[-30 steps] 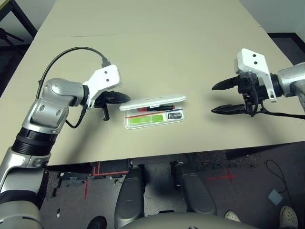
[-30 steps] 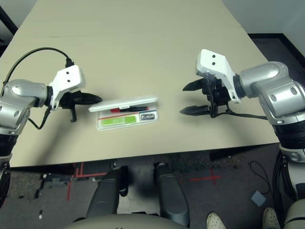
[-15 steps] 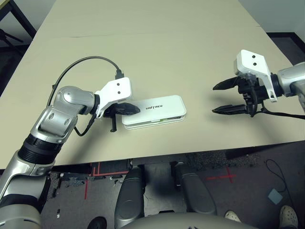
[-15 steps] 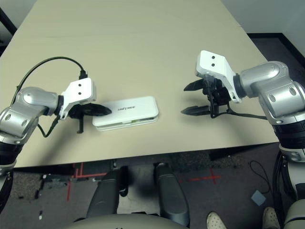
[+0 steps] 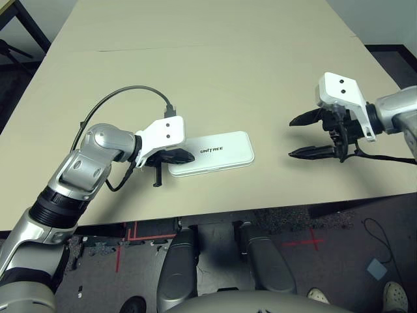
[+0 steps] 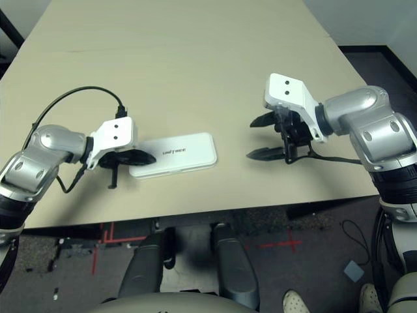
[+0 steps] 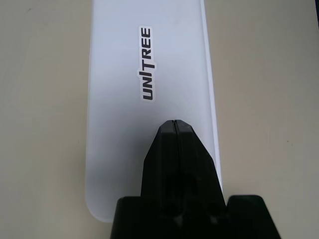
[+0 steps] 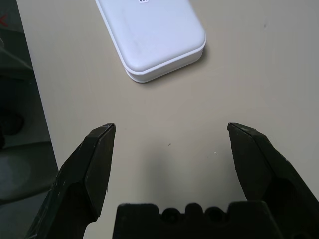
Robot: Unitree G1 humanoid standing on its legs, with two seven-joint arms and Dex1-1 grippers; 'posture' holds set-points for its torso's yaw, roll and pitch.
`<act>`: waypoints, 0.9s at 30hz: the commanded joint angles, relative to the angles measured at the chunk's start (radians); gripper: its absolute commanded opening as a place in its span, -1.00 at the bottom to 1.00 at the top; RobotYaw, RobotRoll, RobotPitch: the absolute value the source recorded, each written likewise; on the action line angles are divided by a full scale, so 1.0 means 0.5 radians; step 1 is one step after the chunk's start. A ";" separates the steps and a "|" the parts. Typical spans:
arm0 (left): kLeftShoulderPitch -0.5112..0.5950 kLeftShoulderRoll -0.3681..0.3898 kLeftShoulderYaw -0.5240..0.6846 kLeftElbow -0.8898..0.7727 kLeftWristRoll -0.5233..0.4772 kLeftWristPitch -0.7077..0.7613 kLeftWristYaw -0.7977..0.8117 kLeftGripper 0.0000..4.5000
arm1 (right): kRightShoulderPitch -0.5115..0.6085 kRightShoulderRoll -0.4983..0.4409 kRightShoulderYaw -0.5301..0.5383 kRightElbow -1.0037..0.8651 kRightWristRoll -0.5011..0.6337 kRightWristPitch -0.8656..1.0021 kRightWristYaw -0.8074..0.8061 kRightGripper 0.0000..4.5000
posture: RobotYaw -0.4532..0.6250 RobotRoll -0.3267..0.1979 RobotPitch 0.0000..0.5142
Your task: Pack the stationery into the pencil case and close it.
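white pencil case (image 5: 212, 153) lid down near the table (image 5: 215, 72) front edge, left gripper (image 5: 184, 156) clenched, tips over the case's left end, right gripper (image 5: 294, 137) spread wide, empty, well right of case

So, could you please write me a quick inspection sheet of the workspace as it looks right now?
Surface: beige table, flat, no spills seen.
Job's things: white pencil case lies flat near the front edge, lid down, "UNITREE" print facing up; stationery cannot be seen with the lid down.
Clutter: nothing seen on the table.
Grippers: left gripper shut, its fingertips over the case's left end; right gripper open, hanging above bare table to the right of the case, holding nothing.
Cables: black cable loops from the left forearm to the wrist housing; another black cable trails from the right wrist.
Surroundings: dark floor with red tape marks below the table edge.
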 commanded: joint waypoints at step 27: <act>0.185 -0.462 1.485 0.954 -0.297 -0.634 1.404 0.99 | -0.004 0.936 -0.902 1.359 -0.167 -1.302 -1.901 1.00 | -0.17 0.25 -0.26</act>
